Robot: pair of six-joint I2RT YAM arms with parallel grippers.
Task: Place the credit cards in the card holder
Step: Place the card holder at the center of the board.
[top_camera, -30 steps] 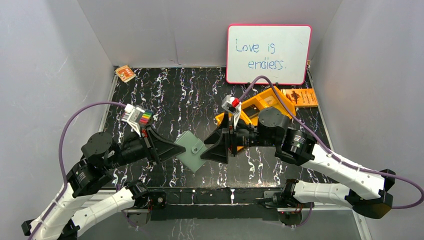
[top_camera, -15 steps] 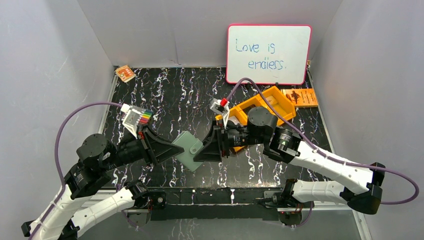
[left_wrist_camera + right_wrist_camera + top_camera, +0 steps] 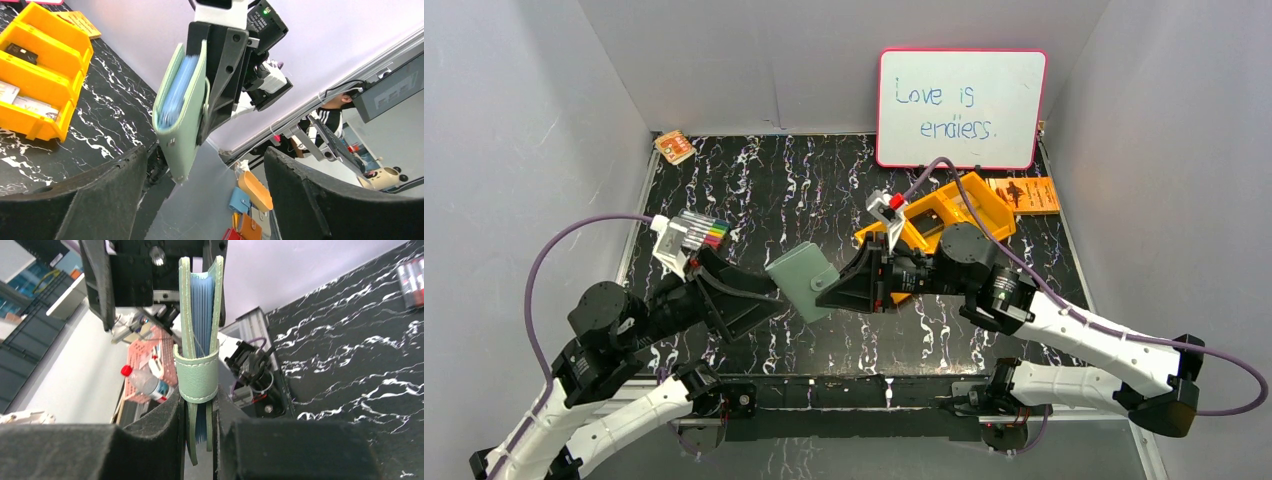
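The card holder (image 3: 800,281), a sage-green wallet, hangs in the air above the table's middle, folded nearly closed with its strap looped round it. My right gripper (image 3: 832,288) is shut on its edge; the right wrist view shows the card holder (image 3: 199,375) pinched between both fingers, blue-grey pockets facing the camera. My left gripper (image 3: 767,304) is open just to its left and touches nothing. In the left wrist view the card holder (image 3: 181,115) stands ahead of the wide-apart fingers (image 3: 80,200). Pale credit cards (image 3: 34,106) lie in the orange tray (image 3: 50,87).
The orange tray (image 3: 999,212) sits behind my right arm, partly hidden by it. An orange booklet (image 3: 1024,193) lies at the table's right edge, a whiteboard (image 3: 961,108) leans on the back wall, and a small orange packet (image 3: 674,147) lies at the back left corner.
My left gripper has opened and let go of the card holder. My right gripper has closed on the card holder and now carries it alone.
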